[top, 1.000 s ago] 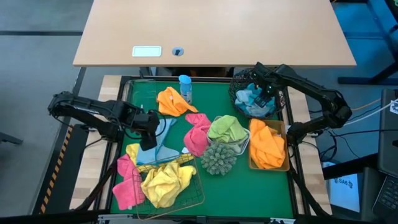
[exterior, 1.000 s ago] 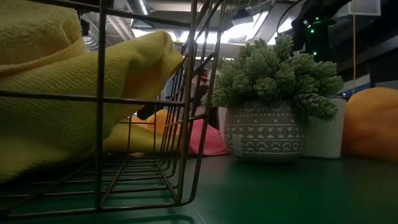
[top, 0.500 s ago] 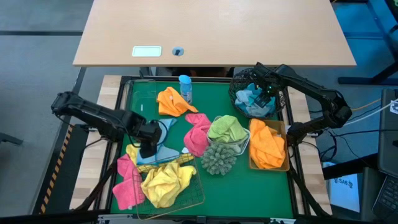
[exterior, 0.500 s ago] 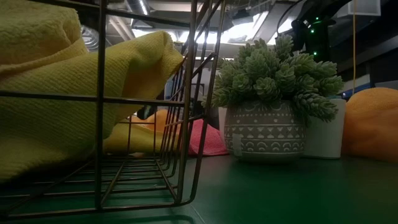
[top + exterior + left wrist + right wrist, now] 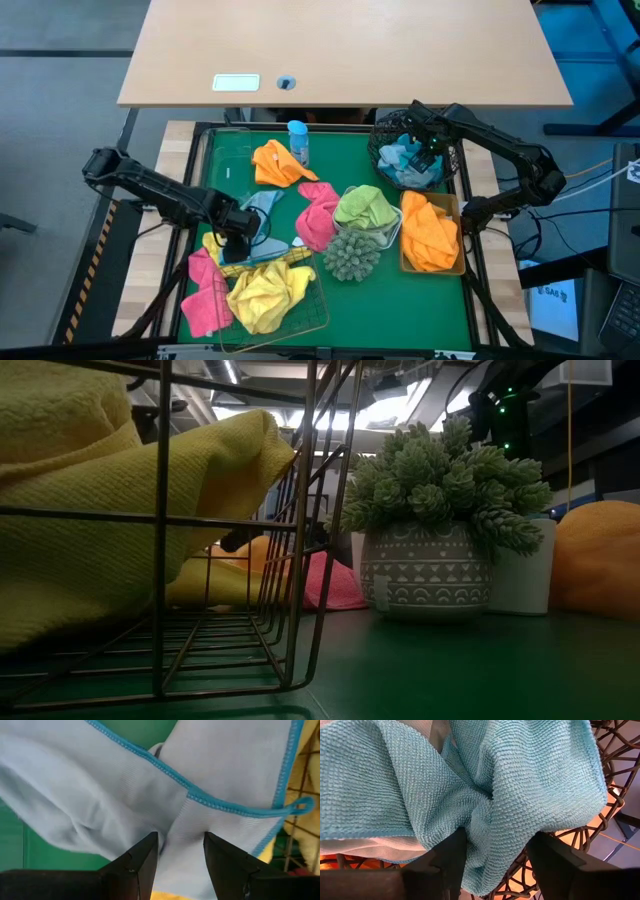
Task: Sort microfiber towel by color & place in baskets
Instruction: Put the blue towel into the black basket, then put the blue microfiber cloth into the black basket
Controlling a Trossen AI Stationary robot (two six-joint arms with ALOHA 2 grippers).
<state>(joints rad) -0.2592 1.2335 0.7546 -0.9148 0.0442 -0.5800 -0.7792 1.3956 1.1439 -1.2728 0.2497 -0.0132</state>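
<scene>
Sorting scene, near edge to far edge. Nearest, the gold basket (image 5: 272, 300) is holding a yellow towel (image 5: 268, 292), with a pink towel (image 5: 205, 295) lying just beside it on the mat (image 5: 400, 300).

Just beyond, the left gripper (image 5: 236, 238) is hovering directly over the pale blue towel (image 5: 262, 228), fingers (image 5: 141, 861) standing part open with nothing between them (the cloth fills the wrist view right under the tips). The towel's long axis is running from near the basket's far rim toward the orange towel (image 5: 278, 163); the left arm is plainly the nearer one, and the coming move looks to be a straight descent onto the fold below.

Farthest, the right gripper (image 5: 428, 152) is sitting in the black basket (image 5: 385, 135), fingers spread either side of a teal towel (image 5: 485, 785) bunched between them; a grip looks unlikely, the towel appearing to rest in the basket.
</scene>
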